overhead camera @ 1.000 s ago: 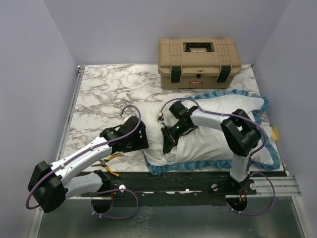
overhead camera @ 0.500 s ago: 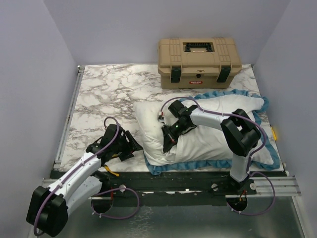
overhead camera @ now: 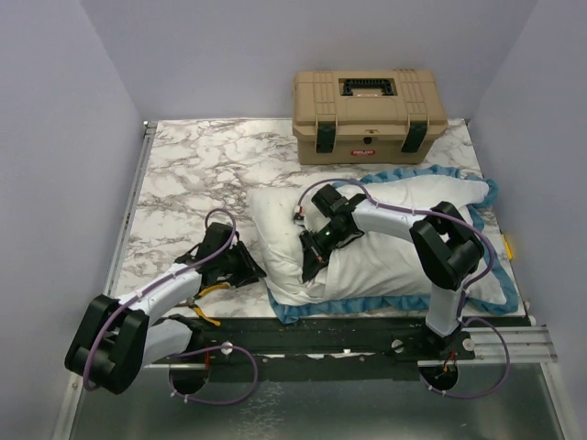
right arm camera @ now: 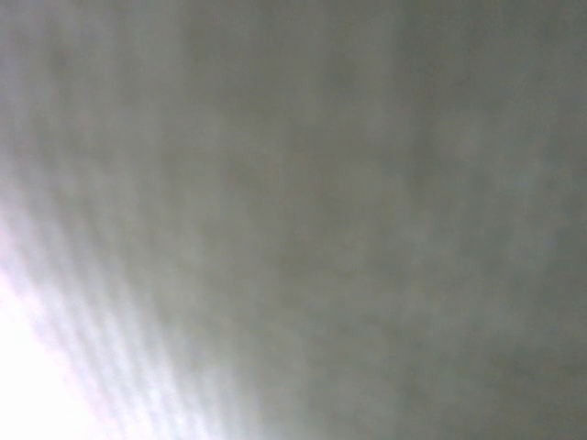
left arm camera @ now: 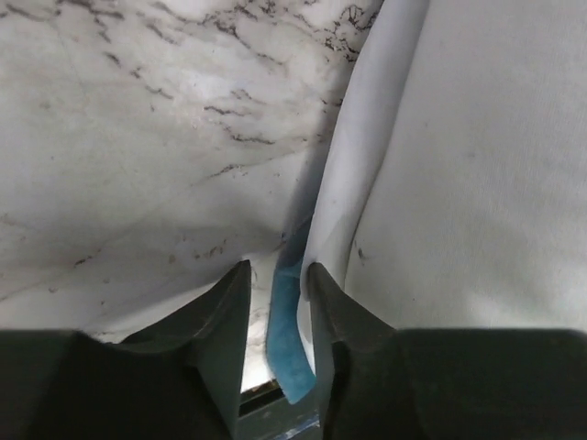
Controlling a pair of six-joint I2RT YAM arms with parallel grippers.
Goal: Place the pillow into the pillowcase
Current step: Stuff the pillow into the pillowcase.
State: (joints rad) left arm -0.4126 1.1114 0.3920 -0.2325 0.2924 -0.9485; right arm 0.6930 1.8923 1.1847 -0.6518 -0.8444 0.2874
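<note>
Your left gripper [left arm camera: 275,270] has the blue frill of the case [left arm camera: 287,359] between its fingers, not squeezed yet. The pillow [overhead camera: 390,257] lies just to its right. Your right gripper [overhead camera: 308,269] is squeezed shut on top.

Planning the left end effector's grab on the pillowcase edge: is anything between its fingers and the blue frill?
Nothing visible does. In the left wrist view the pillowcase's blue frill lies right between the fingers of the left end effector, with the marble table on one side and white fabric on the other.
</note>
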